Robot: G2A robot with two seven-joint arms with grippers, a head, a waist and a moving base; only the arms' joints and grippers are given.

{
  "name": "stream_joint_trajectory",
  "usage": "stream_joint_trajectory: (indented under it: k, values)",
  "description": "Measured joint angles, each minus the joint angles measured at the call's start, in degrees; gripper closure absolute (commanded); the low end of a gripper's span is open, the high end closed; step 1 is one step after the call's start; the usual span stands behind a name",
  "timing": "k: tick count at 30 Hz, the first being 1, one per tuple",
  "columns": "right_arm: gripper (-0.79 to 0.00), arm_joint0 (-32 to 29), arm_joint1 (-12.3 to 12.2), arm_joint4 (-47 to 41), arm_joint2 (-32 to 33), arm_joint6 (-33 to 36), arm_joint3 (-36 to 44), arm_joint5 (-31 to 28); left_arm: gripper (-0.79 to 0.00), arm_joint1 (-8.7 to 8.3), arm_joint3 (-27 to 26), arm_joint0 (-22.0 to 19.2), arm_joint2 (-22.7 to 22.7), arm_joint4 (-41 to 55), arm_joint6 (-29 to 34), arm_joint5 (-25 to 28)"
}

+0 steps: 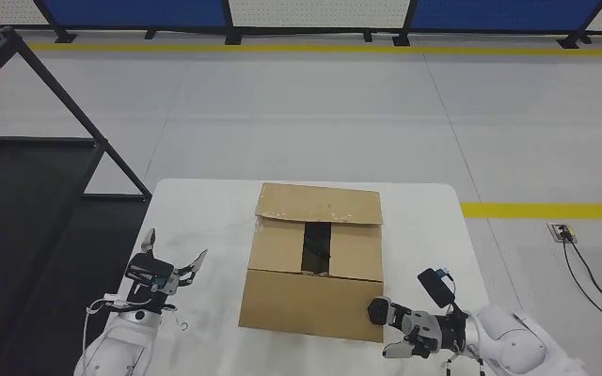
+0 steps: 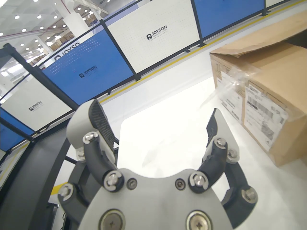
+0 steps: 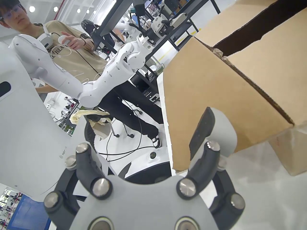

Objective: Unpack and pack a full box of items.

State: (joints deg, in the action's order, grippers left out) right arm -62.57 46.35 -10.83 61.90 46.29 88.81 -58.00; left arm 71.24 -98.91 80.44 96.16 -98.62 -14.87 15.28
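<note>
Left gripper [image 2: 157,118] fingers [image 2: 102,123] spread above white table [image 2: 168,140]; cardboard box [image 2: 271,84] nearby.

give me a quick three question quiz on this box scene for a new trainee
1. True or false: the left gripper is shut on a flap of the cardboard box.
2. Multiple choice: which part of the box is the right gripper nearest to? A) the far flap B) the near right corner C) the left side
3. Fill in: between the box's top flaps there is a dark ____.

Key
1. False: the left gripper is open, over the table and apart from the box.
2. B
3. gap
</note>
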Motion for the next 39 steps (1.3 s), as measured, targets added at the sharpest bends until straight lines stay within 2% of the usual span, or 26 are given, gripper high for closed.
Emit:
stream_joint_trajectory:
  k: [4,16,21,23,26,34,39]
  values:
    - [-0.785,0.5,-0.2,-1.6,-0.9,0.0,-0.4,0.0,-0.785,-0.63,-1.2,1.4,0.8,-0.6,-1.8,6.5]
    - [-0.785,0.3,-0.2,-1.4,-0.9,-0.4,-0.2,0.3,-0.785,-0.67,-1.6,1.7,0.7,0.3,-1.1,7.5]
    - [-0.785,-0.4,0.2,2.6,-1.1,-2.0,2.2,1.1,-0.785,-0.91,-3.0,2.4,-0.3,9.1,1.7,17.1]
    - [-0.785,-0.3,0.2,4.0,-1.4,-1.6,2.8,0.2,-0.785,-1.15,-3.3,2.4,-0.6,11.1,2.6,21.3]
    - [-0.785,-0.1,0.4,5.6,-1.9,-1.1,3.6,0.0,-0.785,-1.46,-3.3,2.1,-1.4,11.4,4.2,24.8]
    - [-0.785,0.3,0.6,8.6,-2.5,-1.0,5.2,0.0,-0.785,-1.89,-1.8,0.4,-4.5,6.7,6.4,24.1]
    - [-0.785,0.0,0.6,9.7,-1.0,-3.9,6.8,0.0,-0.785,-2.12,-1.1,-0.1,-5.4,5.6,6.0,22.9]
